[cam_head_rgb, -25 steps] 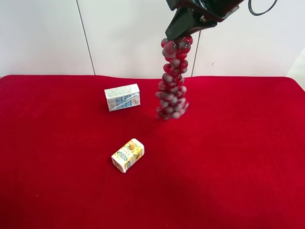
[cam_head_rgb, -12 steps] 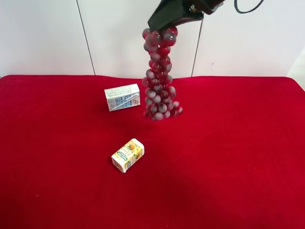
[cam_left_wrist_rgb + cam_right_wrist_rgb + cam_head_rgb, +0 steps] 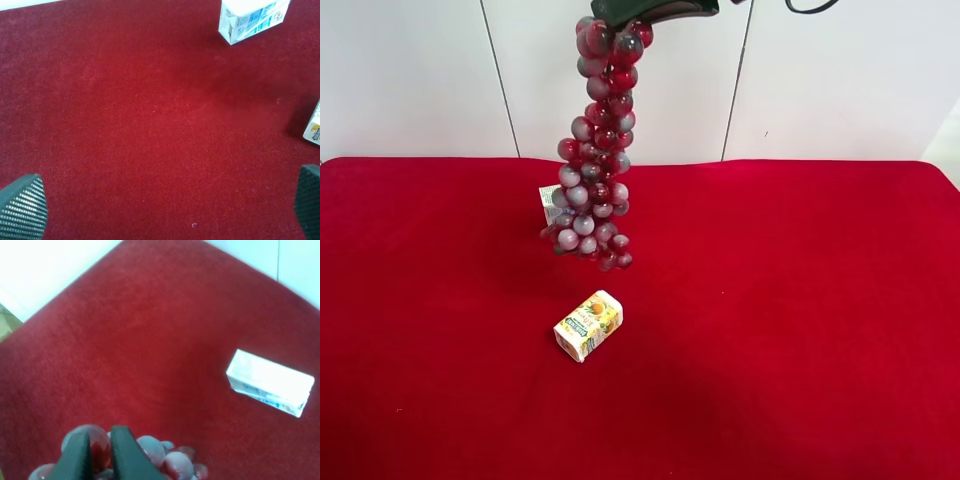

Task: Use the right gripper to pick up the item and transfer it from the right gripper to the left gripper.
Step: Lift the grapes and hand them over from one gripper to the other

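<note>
My right gripper (image 3: 645,10) is at the top edge of the exterior high view, shut on the top of the grape bunch (image 3: 595,160). The long bunch of dark red and frosted purple grapes hangs straight down, clear of the red cloth, its lower end in front of the white-blue carton. In the right wrist view the gripper's (image 3: 100,435) black fingers (image 3: 125,452) pinch the top grapes (image 3: 155,452). My left gripper (image 3: 165,210) is open wide over bare cloth, with only its two ribbed fingertips (image 3: 22,207) showing. It is out of the exterior high view.
The white-blue carton (image 3: 550,205) lies on the red tablecloth (image 3: 800,300), mostly hidden behind the grapes; it shows whole in one wrist view (image 3: 270,382) (image 3: 252,17). The yellow-white carton (image 3: 588,325) lies nearer the front, also at the left wrist view's edge (image 3: 314,129). White wall panels stand behind.
My right gripper has carried the hanging grapes toward the exterior high view's left and a little higher. The bunch now hangs in front of the white-blue carton. The cartons have not moved.
</note>
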`<action>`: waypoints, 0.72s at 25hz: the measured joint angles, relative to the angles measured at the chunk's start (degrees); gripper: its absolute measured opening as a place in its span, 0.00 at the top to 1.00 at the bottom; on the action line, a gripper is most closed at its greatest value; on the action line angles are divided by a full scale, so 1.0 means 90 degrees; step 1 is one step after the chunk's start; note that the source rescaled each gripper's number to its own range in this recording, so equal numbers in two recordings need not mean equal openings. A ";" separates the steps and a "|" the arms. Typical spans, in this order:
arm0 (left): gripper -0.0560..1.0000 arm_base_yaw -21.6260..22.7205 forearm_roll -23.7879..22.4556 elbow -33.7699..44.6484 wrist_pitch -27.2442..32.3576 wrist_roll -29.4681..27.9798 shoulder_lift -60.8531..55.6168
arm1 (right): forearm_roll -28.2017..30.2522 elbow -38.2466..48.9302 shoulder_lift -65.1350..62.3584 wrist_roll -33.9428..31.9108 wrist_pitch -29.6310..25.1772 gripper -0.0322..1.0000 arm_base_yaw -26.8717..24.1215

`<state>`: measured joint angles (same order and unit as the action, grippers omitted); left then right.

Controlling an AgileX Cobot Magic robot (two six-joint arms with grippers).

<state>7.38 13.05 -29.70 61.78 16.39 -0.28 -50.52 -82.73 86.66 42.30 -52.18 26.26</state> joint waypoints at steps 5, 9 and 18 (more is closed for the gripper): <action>0.00 0.0000 0.0015 0.0000 0.0000 0.0000 0.0000 | -0.0047 0.0000 0.0000 0.0129 0.0000 0.97 0.0000; 0.00 0.0000 0.0224 -0.0025 -0.0158 0.0000 0.0000 | -0.0047 0.0000 0.0000 0.0155 0.0000 0.97 0.0000; 0.00 0.0000 0.2328 -0.0025 -0.0465 0.0802 0.1040 | -0.0059 0.0000 0.0000 0.0160 0.0004 0.97 0.0000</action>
<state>7.38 34.00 -29.93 57.60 23.60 9.08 -51.06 -82.73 86.66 43.74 -52.15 26.26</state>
